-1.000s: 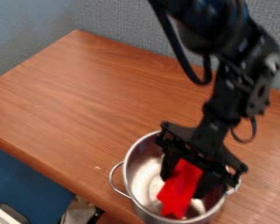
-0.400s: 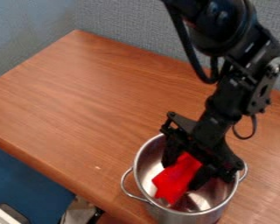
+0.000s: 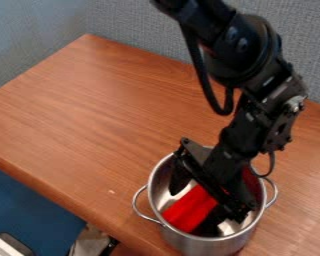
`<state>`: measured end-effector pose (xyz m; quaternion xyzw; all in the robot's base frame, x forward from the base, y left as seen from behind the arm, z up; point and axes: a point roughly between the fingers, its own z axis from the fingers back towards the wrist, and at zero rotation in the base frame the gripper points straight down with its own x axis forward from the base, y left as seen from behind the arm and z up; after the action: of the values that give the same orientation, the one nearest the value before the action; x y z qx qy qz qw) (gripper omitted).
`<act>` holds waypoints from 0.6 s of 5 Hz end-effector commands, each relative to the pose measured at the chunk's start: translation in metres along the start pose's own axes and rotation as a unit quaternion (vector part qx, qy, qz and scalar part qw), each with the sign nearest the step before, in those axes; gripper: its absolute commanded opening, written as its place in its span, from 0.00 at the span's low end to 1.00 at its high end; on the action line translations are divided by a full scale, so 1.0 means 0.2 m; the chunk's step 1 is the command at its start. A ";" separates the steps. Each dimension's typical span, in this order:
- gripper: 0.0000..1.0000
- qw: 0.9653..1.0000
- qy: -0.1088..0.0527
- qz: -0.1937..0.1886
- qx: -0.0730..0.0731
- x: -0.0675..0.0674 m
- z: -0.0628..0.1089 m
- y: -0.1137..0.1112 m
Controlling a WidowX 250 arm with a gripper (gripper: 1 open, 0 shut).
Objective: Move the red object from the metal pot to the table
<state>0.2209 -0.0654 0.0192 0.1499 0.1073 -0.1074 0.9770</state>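
Red object [image 3: 194, 207] lay inside metal pot [image 3: 160, 196] near desk [image 3: 83, 100] front edge. Tool [image 3: 211, 190] reached in, spread wide, gripping nothing. Probably light, rigid, smooth; best pinched across long flat faces.

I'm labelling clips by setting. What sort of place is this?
Probably a lab or test bench rather than a real kitchen: a bare wood-grain table against a plain blue-grey wall, with only a metal pot holding a red object and a black robot arm.
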 end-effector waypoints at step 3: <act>1.00 0.999 -0.032 0.033 0.008 -0.03 -0.04 0.09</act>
<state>0.2187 -0.0507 0.0146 0.1558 0.0719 -0.0947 0.9806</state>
